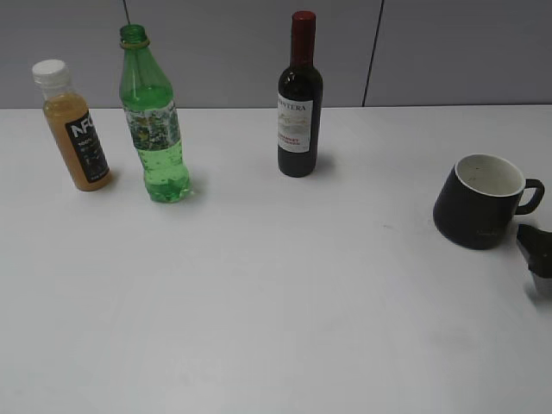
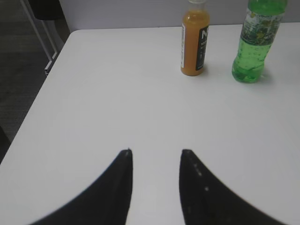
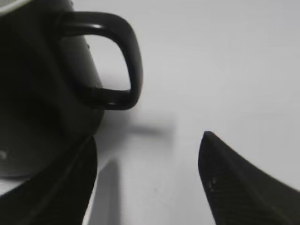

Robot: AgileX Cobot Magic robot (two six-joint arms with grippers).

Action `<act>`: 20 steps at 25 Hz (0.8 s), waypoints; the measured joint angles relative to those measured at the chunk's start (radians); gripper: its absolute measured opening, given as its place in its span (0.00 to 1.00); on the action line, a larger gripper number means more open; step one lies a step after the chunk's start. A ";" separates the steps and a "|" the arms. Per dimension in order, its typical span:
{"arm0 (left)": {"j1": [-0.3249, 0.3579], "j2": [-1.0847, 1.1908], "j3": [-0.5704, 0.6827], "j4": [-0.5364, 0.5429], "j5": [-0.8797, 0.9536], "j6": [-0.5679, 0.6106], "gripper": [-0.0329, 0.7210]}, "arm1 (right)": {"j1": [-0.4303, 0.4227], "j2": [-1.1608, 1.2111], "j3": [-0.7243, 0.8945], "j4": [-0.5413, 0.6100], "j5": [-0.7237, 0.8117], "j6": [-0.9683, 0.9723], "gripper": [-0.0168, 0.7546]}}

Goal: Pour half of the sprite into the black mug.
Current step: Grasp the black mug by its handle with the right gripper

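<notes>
Right gripper (image 3: 147, 140): jaws spread wide, nothing between them. It sits low over the table, close to the black mug (image 1: 479, 201), with the mug's loop handle (image 3: 110, 61) just ahead of the gap and not enclosed. In the exterior view only a dark tip of it shows at the right edge, just beside the mug.

Left gripper (image 2: 154, 154): jaws parted, holding nothing, hovering above bare tabletop. The sprite (image 2: 255, 40) stands well ahead of it and off to the right.

Sprite, location: upright at the back left of the table (image 1: 259, 302), no cap on its neck, roughly half full of clear fizzy liquid. Untouched by either gripper.

Black mug, location: upright at the right edge of the table, handle pointing right, white inside showing no liquid as far as can be seen.

Progress: judged to be at the outset. No bottle is lifted and nothing is poured. Remaining: grasp the sprite, carry it across to the mug, tilt it, stop at half.

Surroundings: orange juice bottle (image 1: 76, 127) with white cap stands just beside the sprite on its left, leaving a tight approach from that side. Wine bottle (image 1: 299, 97) stands back centre, near the likely carry path between sprite and mug.
</notes>
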 joint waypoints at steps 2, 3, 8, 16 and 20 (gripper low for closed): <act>0.000 0.000 0.000 0.000 0.000 0.000 0.40 | 0.000 0.000 0.000 -0.022 0.000 0.000 0.69; 0.000 0.000 0.000 0.000 0.000 0.000 0.40 | 0.000 0.000 0.000 -0.028 0.000 0.000 0.69; 0.000 0.000 0.000 0.000 0.000 0.000 0.40 | 0.000 -0.044 0.000 -0.037 0.000 0.000 0.68; 0.000 0.000 0.000 0.000 0.000 0.000 0.40 | -0.001 -0.091 -0.001 -0.012 -0.008 0.002 0.68; 0.000 0.000 0.000 0.000 0.000 0.000 0.40 | -0.002 -0.091 -0.014 -0.011 -0.008 0.002 0.68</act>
